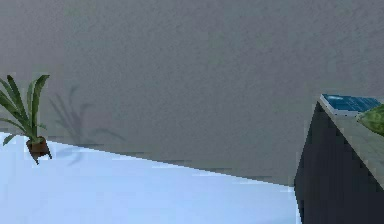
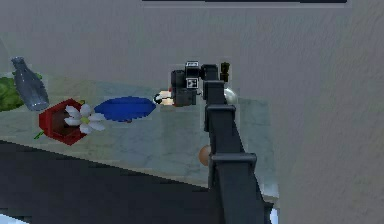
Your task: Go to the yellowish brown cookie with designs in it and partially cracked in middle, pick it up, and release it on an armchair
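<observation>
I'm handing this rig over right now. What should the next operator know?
Hand: out over the table, near the blue plate; cannot tell whether it holds anything.
Cookie: perhaps the small brown blob on the table beside the arm.
Done: robot at the table, arm extended.
Left: secure the cookie, find an armchair, release it there.
</observation>
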You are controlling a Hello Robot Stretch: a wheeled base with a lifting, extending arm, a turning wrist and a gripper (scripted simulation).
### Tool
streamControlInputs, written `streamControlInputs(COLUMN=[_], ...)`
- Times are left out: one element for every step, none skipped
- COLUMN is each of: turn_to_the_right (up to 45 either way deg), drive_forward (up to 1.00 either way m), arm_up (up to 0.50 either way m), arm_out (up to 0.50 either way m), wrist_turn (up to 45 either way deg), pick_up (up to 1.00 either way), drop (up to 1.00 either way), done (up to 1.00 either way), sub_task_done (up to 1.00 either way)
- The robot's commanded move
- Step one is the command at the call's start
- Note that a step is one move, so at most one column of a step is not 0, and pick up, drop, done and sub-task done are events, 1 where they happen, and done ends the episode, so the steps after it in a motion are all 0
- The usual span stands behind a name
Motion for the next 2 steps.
streamControlInputs(turn_to_the_right=[0.0, 0.0], drive_forward=[0.0, 0.0], arm_up=[0.04, 0.0], arm_out=[0.0, 0.0], wrist_turn=[0.0, -45.0], pick_up=[0.0, 0.0], drop=[0.0, 0.0], done=[0.0, 0.0], sub_task_done=[0.0, 0.0])
